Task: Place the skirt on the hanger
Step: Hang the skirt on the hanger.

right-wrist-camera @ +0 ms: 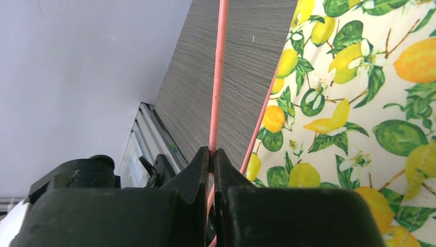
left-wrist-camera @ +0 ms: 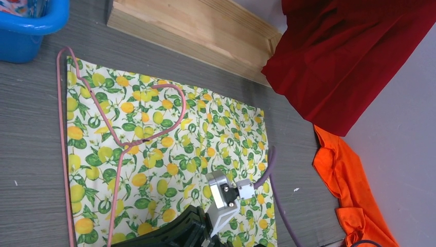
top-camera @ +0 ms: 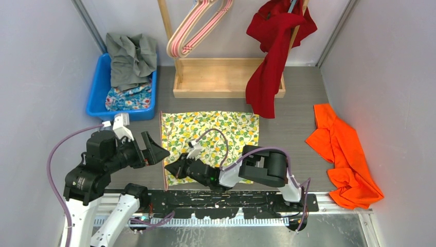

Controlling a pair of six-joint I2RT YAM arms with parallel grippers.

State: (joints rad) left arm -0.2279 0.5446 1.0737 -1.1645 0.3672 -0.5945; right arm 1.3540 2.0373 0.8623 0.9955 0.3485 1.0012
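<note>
**Entry: skirt to hanger**

- Skirt [top-camera: 216, 131], lemon print, lies flat and spread in the middle of the table [top-camera: 293, 108], with no folds to be seen. A flat lay gives clean edges to work from.
- Hanger [top-camera: 162, 146], thin pink wire, rests on the left part of the skirt. Its long bar runs near-to-far along the skirt's left edge, and its hook curls rightward over the print. The skirt is not yet on it.
- Right gripper [top-camera: 174, 169] reaches across to the near-left corner of the skirt. In the wrist view the jaws are pinched tight on the pink wire, with bare table just left of it and the fabric edge just right.
- Judgement: gripping at the near end lets the arm raise or pin the frame without covering the cloth.
- Left gripper [top-camera: 154, 152] hovers just left of the hanger bar with its jaws spread wide and nothing between them. It probably waits to take the fabric edge or the far part of the wire.
- Clutter, all clear of the work:
  - blue bin [top-camera: 95, 95] with clothes, far left
  - wooden rack base [top-camera: 226, 77], far centre
  - red garment [top-camera: 270, 56] hanging over the rack base
  - orange garment [top-camera: 344, 154], right
- Risk: thin wire may twist in a single pinch once it is lifted
</note>
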